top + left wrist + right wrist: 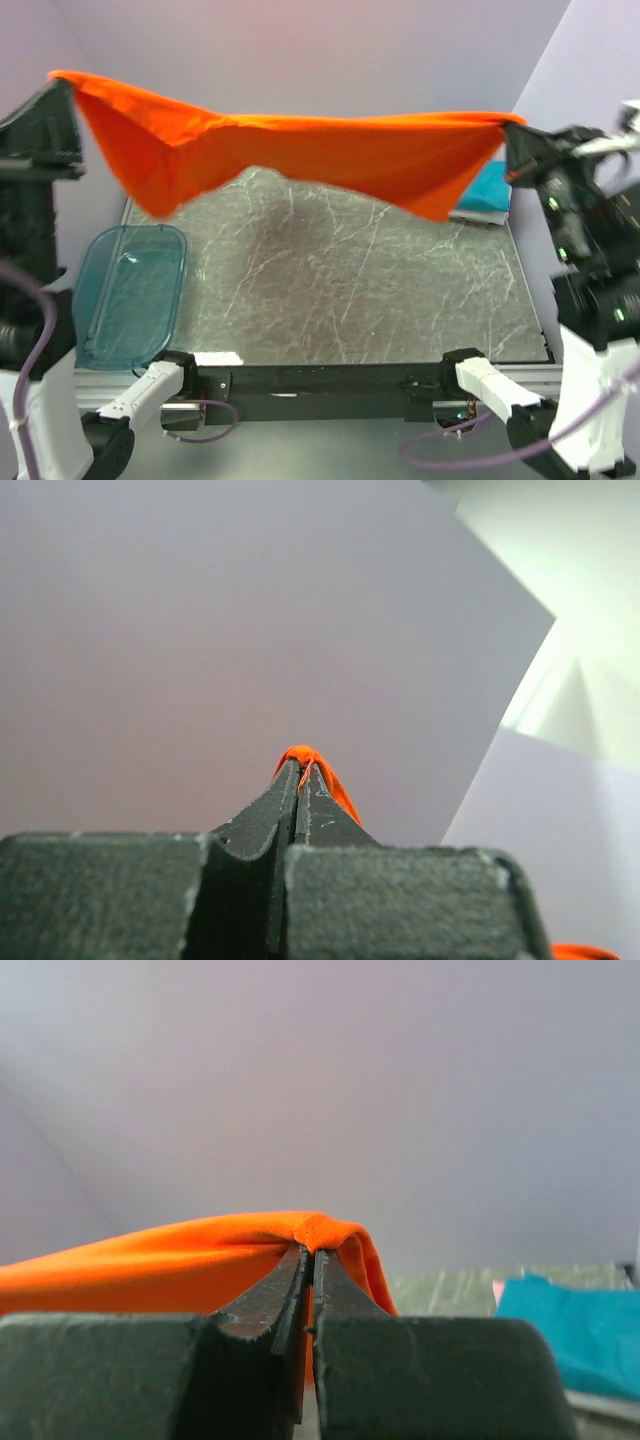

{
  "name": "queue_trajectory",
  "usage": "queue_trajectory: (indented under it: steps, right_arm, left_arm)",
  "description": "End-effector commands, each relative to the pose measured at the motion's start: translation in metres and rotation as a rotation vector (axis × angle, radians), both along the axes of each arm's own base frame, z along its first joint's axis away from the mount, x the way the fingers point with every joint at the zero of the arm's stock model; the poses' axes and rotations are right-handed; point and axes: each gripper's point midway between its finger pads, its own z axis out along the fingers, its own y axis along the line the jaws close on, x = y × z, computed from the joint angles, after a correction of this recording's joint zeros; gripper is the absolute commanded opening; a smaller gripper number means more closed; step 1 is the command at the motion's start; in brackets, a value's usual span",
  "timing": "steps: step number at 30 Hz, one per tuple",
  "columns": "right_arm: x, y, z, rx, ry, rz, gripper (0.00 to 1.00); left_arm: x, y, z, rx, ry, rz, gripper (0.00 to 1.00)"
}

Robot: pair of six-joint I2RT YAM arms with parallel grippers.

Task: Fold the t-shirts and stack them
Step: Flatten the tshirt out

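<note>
The left gripper (299,772) was pressed together on one end of the orange-red t-shirt (330,150). The right gripper (311,1252) pinched the other end, cloth sagging between them.

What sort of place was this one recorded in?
Probably a robot lab bench, not a home: a marble-patterned tabletop boxed in by plain pale panels, a translucent bin at its left edge, and an orange t-shirt held stretched above it by the left tool and right tool, both shut on it.
</note>
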Motion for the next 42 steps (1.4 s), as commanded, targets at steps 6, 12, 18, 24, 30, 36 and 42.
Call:
queue_trajectory:
  steps: [6,12,18,24,30,36,42]
  right_arm:
    - [-0.030,-0.011,0.022,0.075,-0.085,-0.029,0.00]
    - [0.028,-0.009,-0.055,0.046,0.116,-0.075,0.00]
    - [0.118,-0.005,-0.188,-0.019,0.390,-0.100,0.00]
    - [0.188,-0.013,-0.334,-0.023,0.756,-0.063,0.56]
    - [0.200,-0.013,-0.363,-0.054,0.860,-0.041,0.72]
    - [0.178,-0.008,-0.364,-0.035,0.905,-0.019,0.75]
    - [0.150,0.013,-0.394,0.057,1.026,0.071,0.75]
  left_arm:
    - [-0.021,0.004,0.031,-0.021,-0.084,0.000,0.00]
    - [0.098,-0.036,-0.044,0.003,0.205,-0.150,0.00]
    - [0.255,-0.077,-0.216,0.020,0.665,-0.257,0.00]
    - [0.337,-0.107,-0.363,0.076,0.960,-0.324,0.65]
    - [0.332,-0.119,-0.414,0.113,1.106,-0.319,0.74]
    - [0.285,-0.115,-0.447,0.083,1.229,-0.302,0.75]
    - [0.247,-0.127,-0.498,0.039,1.378,-0.347,0.76]
